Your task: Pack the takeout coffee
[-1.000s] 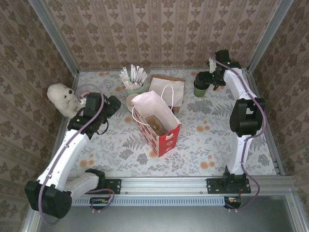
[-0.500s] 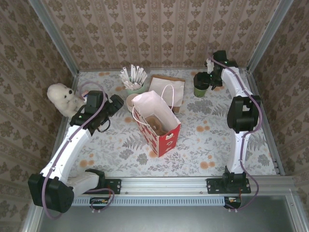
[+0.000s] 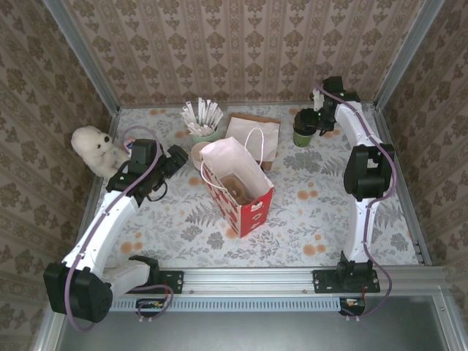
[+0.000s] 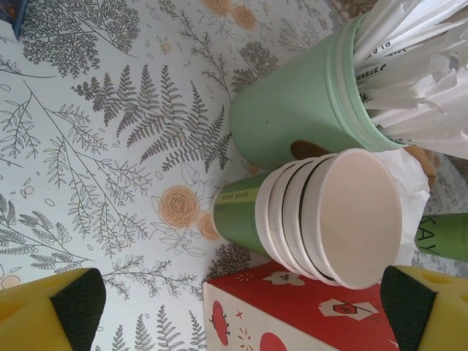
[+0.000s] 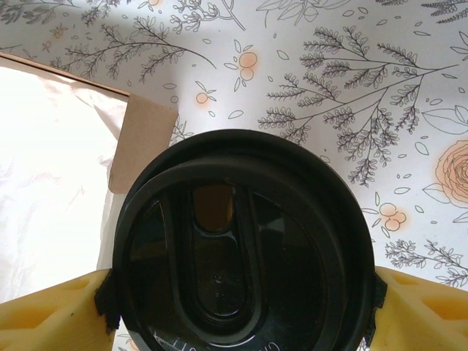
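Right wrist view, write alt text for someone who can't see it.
Seen from directly above, the takeout coffee shows its round black lid between the right gripper's two yellow fingers, which stand close at both sides; contact is unclear. Beyond it lie the floral table cover and, at left, white paper over brown card.

The bag [image 3: 248, 208] stands mid-tabletop [image 3: 314, 219]. Stacked cups [image 3: 197, 153] seemingly touch its left side, with the stick pot [image 3: 205, 133] behind them. The coffee cup [image 3: 303, 128] stands far right.
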